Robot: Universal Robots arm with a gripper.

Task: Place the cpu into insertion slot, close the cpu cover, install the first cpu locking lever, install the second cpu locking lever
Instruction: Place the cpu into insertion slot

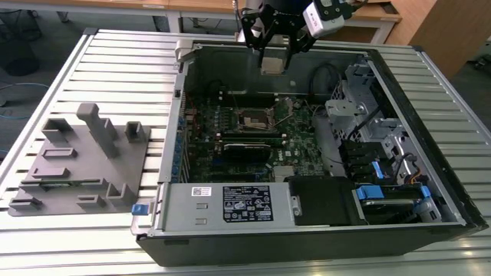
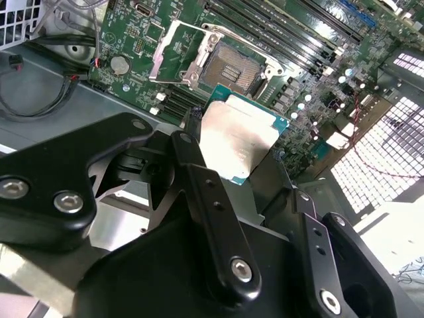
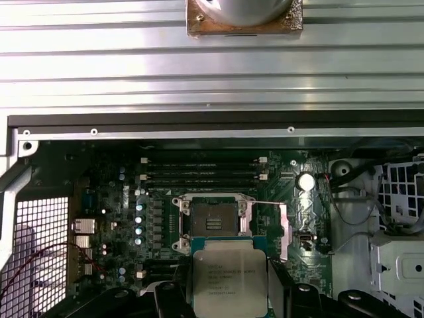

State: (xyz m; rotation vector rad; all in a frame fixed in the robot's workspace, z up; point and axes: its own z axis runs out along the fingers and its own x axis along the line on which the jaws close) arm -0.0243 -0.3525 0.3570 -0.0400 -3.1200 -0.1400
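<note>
A: Black two-finger gripper [image 3: 230, 293], status?
B: Clamped on the small flat square silver-topped cpu [image 2: 242, 132], pinching two opposite edges.
A: Chip location?
B: In the air over the open black metal computer case [image 1: 307, 253], well apart from the square dark metal-rimmed insertion slot [image 3: 214, 222]. Slot uncovered.

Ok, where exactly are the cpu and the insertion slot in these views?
cpu [image 3: 230, 278], first wrist view, middle of its silver-grey metal top.
insertion slot [image 3: 213, 220], first wrist view, dark contact field at its centre.

Print on cpu [image 3: 230, 281], power-supply label [image 1: 247, 203]: partly legible.
</note>
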